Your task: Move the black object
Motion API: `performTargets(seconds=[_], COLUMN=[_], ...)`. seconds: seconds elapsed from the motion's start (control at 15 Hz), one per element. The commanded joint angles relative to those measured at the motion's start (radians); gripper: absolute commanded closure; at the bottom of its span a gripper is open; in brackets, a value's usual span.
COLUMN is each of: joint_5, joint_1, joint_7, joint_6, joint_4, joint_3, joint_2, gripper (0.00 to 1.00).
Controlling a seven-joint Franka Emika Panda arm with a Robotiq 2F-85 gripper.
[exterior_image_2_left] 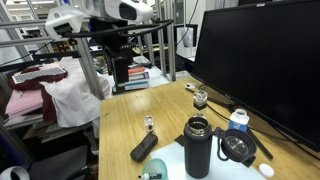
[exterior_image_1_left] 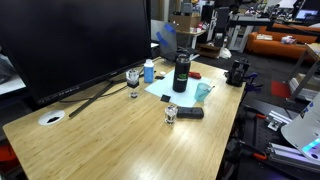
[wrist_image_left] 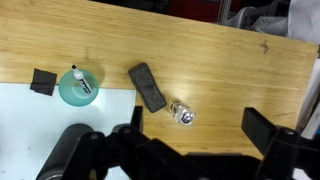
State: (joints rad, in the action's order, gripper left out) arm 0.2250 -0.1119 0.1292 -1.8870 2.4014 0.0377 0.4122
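Black object is a short, flat bar with rounded corners, lying on the wooden table just beside the small glass; your gripper hovers above, jaws spread apart.

Robotics lab: wooden desk, large monitor, metal racks.
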Motion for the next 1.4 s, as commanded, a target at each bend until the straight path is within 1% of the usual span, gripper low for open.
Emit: performTargets(seconds=[0.0,0.13,0.2,0.27,0.47,0.6,0.67,0.8,1.0,1.07,1.2,1.33], joint_5=[0.016,-0.009,-0.034,-0.035,-0.091,-0.147,-0.112,-0.138,-0.140,-0.166,-0.174,-0.198], joint_1=[0.001,-0.006,-0.011,-0.020,-0.024,-0.018,-0.016,-0.013,-0.013,-0.019,-0.023,-0.025], joint_7=[0.041,0.052,0.068,0.090,0.153,0.166,0.134,0.141,0.144,0.131,0.168,0.152], joint_6=[-0.037,-0.072,-0.126,-0.141,-0.123,-0.128,-0.155,-0.154,-0.149,-0.160,-0.193,-0.240], joint_4=[0.011,0.030,0.040,0.035,-0.009,-0.034,0.014,-0.019,-0.030,-0.035,-0.042,-0.050], joint_3=[-0.018,-0.041,-0.060,-0.070,-0.104,-0.117,-0.122,-0.124,-0.124,-0.127,-0.139,-0.148], joint_2=[-0.086,-0.171,-0.216,-0.271,-0.446,-0.513,-0.472,-0.522,-0.521,-0.537,-0.580,-0.637], gripper=[0.00,0.00,0.00,0.00,0.00,0.00,0.00,0.00,0.00,0.00,0.00,0.00])
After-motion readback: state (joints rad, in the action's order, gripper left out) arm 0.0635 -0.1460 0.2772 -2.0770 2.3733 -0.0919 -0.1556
